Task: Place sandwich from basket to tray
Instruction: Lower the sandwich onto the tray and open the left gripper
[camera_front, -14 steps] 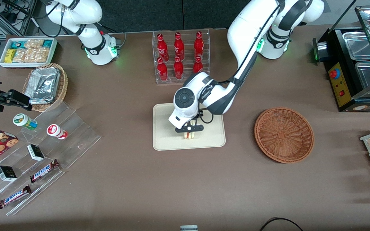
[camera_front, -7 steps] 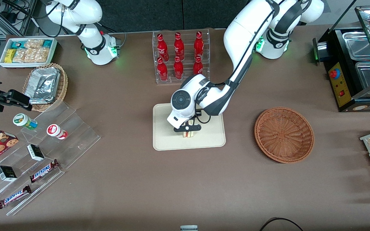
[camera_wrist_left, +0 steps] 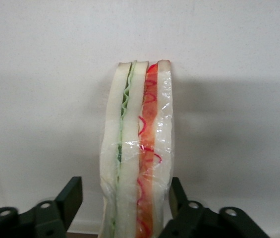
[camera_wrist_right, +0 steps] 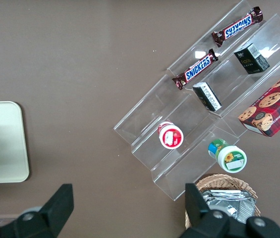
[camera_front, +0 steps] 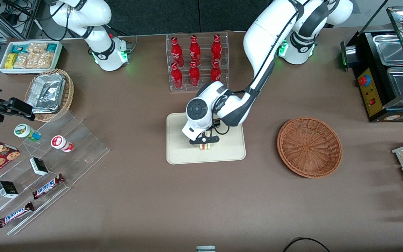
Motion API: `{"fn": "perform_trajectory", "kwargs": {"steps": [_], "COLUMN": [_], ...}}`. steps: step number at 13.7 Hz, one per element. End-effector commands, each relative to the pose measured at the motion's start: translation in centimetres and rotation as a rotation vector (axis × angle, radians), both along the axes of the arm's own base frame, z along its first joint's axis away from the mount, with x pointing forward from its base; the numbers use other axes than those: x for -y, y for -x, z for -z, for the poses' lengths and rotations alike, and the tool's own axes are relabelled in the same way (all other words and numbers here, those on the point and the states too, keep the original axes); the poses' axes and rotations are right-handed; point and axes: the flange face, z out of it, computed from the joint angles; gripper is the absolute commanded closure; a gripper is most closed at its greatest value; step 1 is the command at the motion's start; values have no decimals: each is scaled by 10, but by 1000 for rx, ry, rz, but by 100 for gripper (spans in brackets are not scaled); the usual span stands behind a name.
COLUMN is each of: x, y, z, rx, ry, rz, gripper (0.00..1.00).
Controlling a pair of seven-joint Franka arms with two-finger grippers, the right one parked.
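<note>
Pale bread wedge: the sandwich [camera_wrist_left: 139, 148] stands on its edge in clear wrap, with a green filling stripe and a red one facing the wrist camera. Its base appears to rest on the tray.
Cream plastic: the tray [camera_front: 178, 154] lies mid-desk with the sandwich near its middle, well inside the rim.
Gripper: the gripper [camera_front: 204, 140] sits low over the tray and straddles the sandwich. It is slackened. One finger [camera_wrist_left: 73, 196] stands clear of the bread with a visible gap, and the other is just at the wrap.
Change noted: over the last second the wrist drifted slightly toward the parked arm's end of the desk. In the last half-second it has barely moved. I judge the carry finished and the release under way.
Wicker basket: the basket [camera_front: 309, 147] is empty and lies well apart from the tray, toward the working arm's end of the desk.
Task standing: the sandwich is out of the basket and on the tray, so by my judgement only the withdrawal remains.
Risk: a wedge balanced on a narrow edge may topple if a finger brushes it on the lift. A straight rise is advised.
</note>
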Motion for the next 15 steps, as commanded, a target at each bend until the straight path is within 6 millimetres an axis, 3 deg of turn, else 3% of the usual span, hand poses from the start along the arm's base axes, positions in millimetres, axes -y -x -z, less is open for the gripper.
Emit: {"fn": "perform_trajectory", "kwargs": {"steps": [1, 7, 10, 12, 15], "x": [5, 1, -15, -34, -88], "y": [-4, -18, -29, -45, -80], "z": [-5, -39, -49, -78, -115], "rx": [11, 50, 63, 78, 72], "ry": [-2, 20, -24, 0, 0], "rz": [-9, -15, -2, 20, -56], "gripper": [0, 0, 0, 0, 0]}}
